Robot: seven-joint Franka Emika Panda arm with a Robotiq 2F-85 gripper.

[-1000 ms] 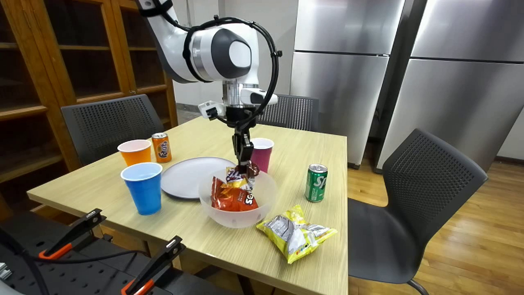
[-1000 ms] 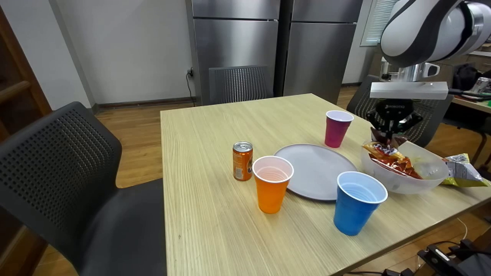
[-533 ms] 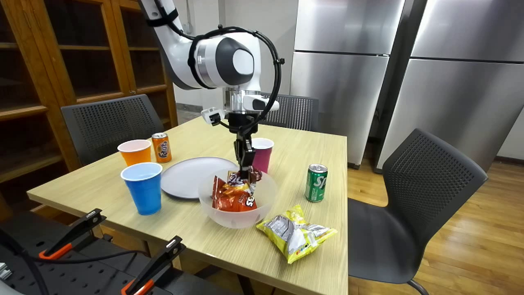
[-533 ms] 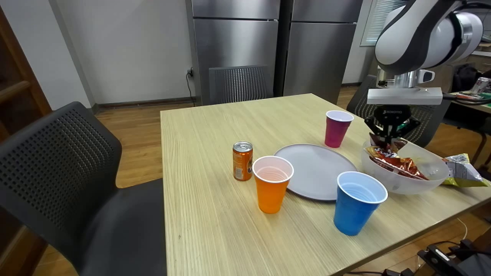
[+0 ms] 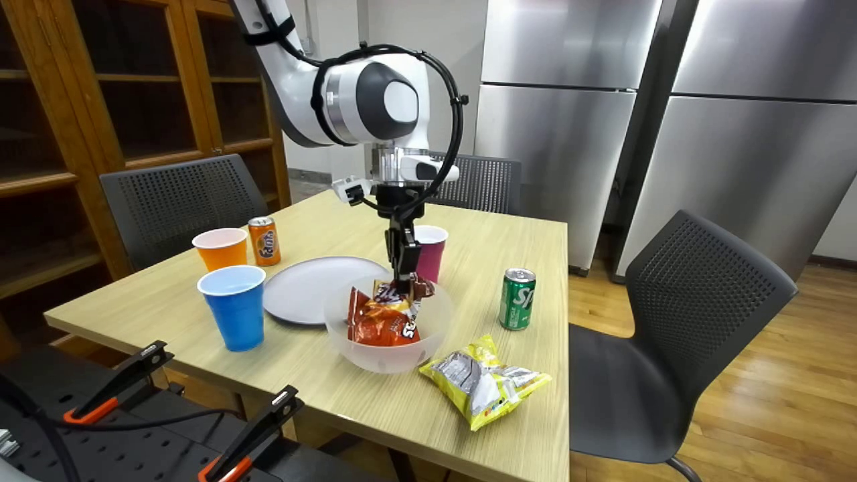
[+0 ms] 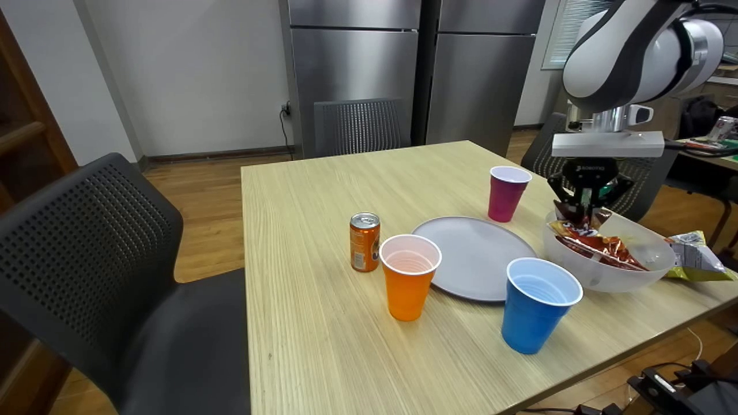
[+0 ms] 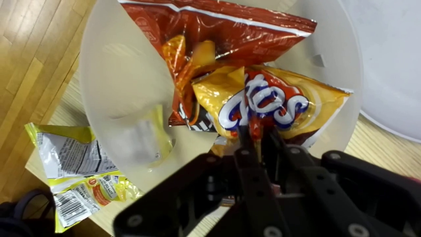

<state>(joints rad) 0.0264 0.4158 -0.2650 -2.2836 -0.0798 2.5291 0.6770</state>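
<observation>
"How does the black two-fingered gripper stand?"
"Its jaws are a narrow gap apart at a shiny golden foil snack bag; whether they pinch it, I cannot tell."
"Where is that bag?"
"In a round, frosted translucent plastic bowl, touching a red foil snack bag."

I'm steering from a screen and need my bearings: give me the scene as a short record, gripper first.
Gripper: jaws nearly together at the golden chip bag lettered "os"; whether it is held is unclear
Bowl: translucent white; golden chip bag and red chip bag inside
Beside bowl: yellow snack bag, barcode showing; contact unclear
Cans: Sprite can, Fanta can, both upright
Cups: blue cup, orange cup, magenta cup, all upright
Gray plate: flat, between Fanta can and bowl
</observation>
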